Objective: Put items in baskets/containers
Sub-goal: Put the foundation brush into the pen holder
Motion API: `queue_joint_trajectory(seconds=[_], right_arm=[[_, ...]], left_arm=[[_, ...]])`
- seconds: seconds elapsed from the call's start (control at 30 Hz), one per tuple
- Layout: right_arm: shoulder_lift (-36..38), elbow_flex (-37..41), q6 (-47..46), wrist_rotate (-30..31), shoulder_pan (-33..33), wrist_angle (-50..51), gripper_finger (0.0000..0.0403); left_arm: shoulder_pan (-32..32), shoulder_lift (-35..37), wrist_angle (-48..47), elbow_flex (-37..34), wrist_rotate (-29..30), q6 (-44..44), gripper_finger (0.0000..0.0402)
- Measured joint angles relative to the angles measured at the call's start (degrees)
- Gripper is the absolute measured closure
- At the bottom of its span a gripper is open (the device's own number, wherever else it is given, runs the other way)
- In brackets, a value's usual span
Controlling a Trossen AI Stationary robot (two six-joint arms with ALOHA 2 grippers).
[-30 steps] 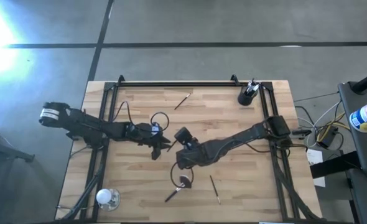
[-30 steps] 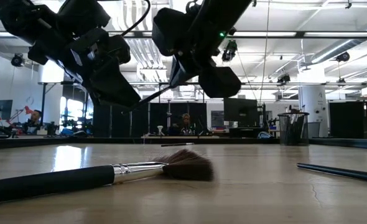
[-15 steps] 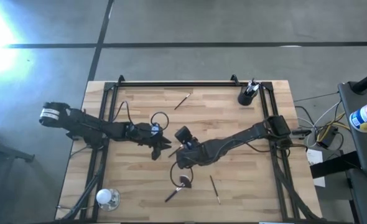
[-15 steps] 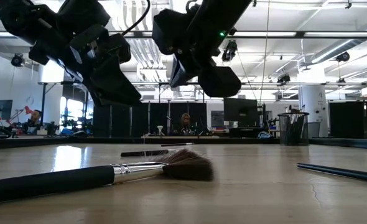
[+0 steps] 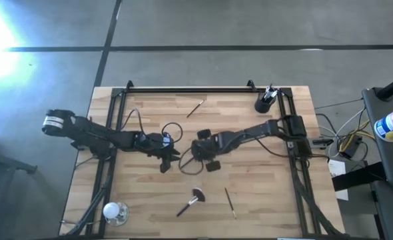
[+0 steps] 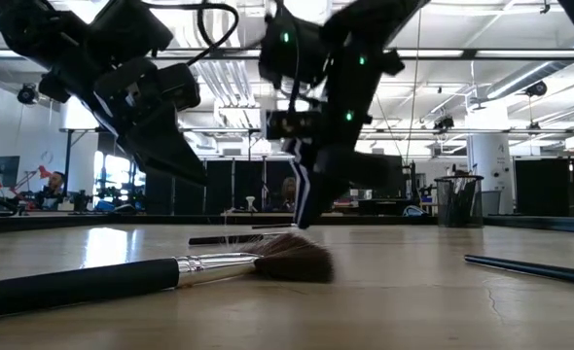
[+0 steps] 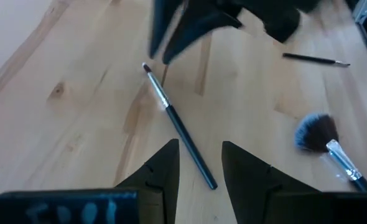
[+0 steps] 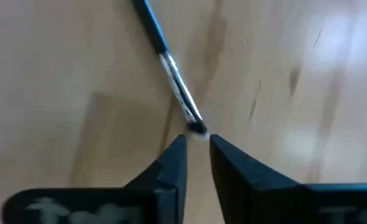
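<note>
Off my near-left corner of the table sits a clear rounded glass object; a person is beyond.
</note>
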State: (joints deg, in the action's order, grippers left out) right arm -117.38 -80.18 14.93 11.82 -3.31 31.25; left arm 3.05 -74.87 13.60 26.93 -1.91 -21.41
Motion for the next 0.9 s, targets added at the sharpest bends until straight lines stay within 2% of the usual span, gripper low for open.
queue_joint_trajectory(seconds=[0.23, 0.4, 0.57, 0.8, 0.9], right_arm=[[0.0, 2.5, 0.0, -8.4, 4.4, -5.8, 0.0269], [0.0, 3.5, 0.2, -11.9, 4.8, -6.4, 0.0253], [0.2, 4.8, 0.0, -12.0, 4.8, -7.1, 0.0289], [0.2, 4.8, 1.1, -12.4, 4.6, -7.3, 0.0382], [0.2, 4.7, 1.8, -12.0, 4.3, -7.3, 0.0392]], left_arm=[[0.0, -0.3, -1.5, 0.0, 1.7, -1.2, 0.0289], [0.0, -2.1, -1.4, 0.0, 1.8, -1.7, 0.0289], [0.0, -3.7, 0.7, -0.1, 1.1, -0.6, 0.0289], [-0.2, -3.7, 2.9, -0.1, -1.8, 0.0, 0.0289], [-0.2, -3.7, 2.9, -0.1, -1.7, -0.7, 0.0289]])
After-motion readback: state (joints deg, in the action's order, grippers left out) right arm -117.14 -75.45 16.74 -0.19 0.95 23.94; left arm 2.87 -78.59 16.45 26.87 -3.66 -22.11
